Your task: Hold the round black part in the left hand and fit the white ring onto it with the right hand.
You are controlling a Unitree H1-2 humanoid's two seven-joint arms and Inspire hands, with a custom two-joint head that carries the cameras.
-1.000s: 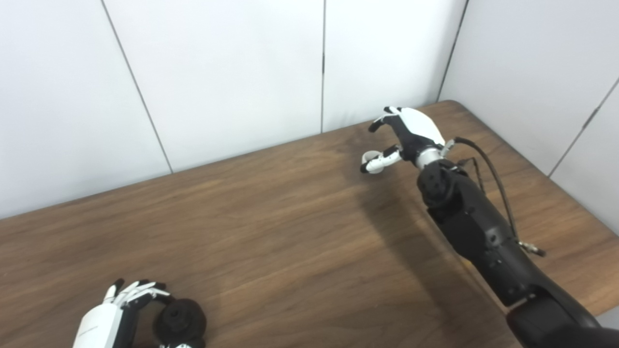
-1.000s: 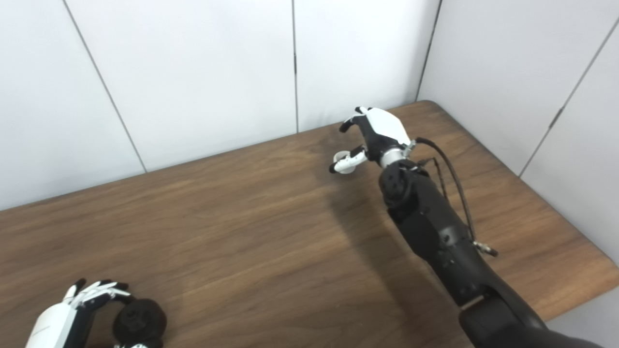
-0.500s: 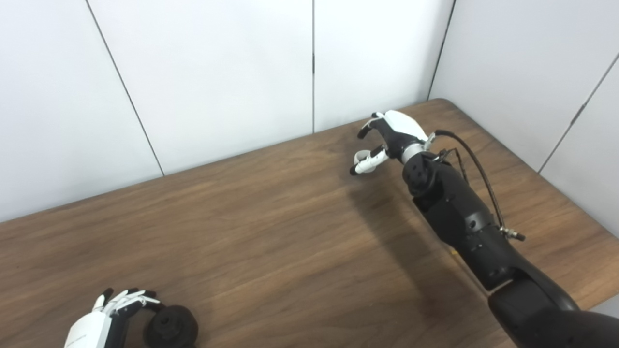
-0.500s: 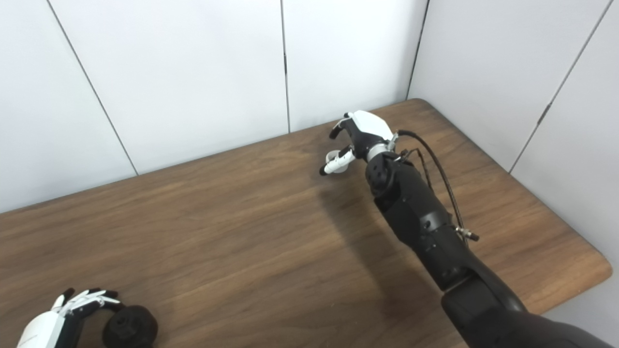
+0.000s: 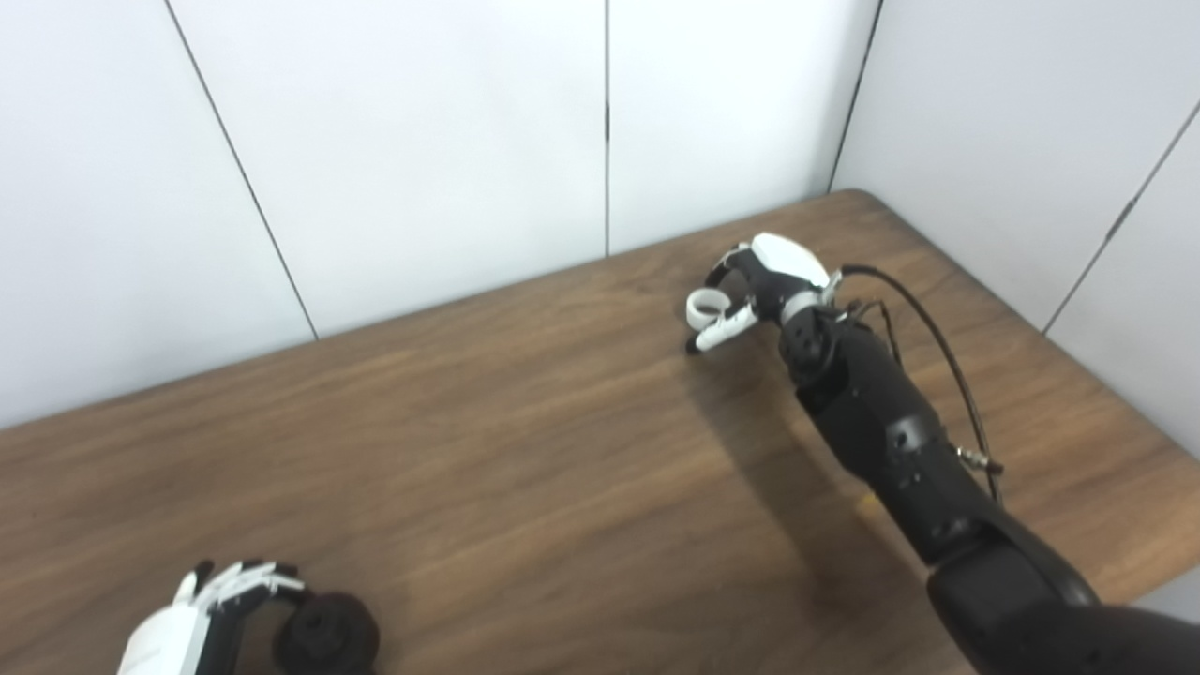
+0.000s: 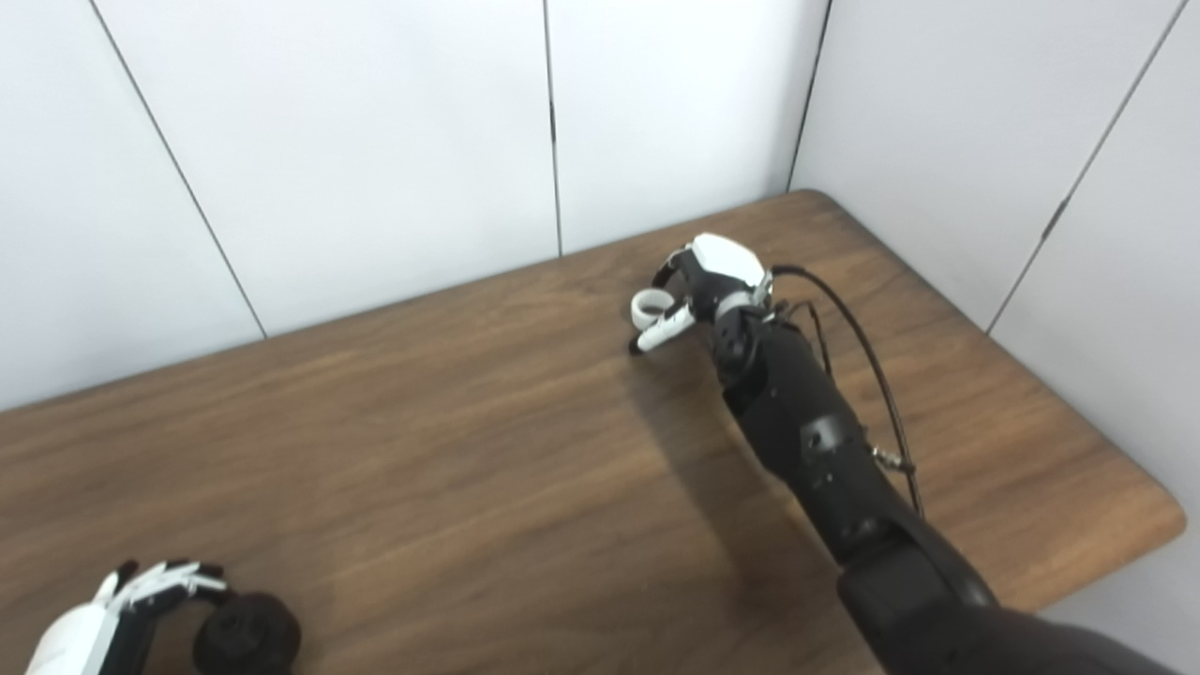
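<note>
One ring (image 5: 704, 307), on table by right hand (image 5: 764, 279) at 2 o'clock. One black part (image 5: 325, 635) at 7 o'clock on table (image 5: 525, 450), left hand (image 5: 202, 614) curled against it, grip unclear.

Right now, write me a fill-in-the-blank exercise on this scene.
1. The white ring is beside the ____ hand.
2. The round black part sits beside the ____ hand.
3. The table has a ____ surface.
4. The ring and the black part are far ____.

Missing words: right; left; wooden; apart
</note>
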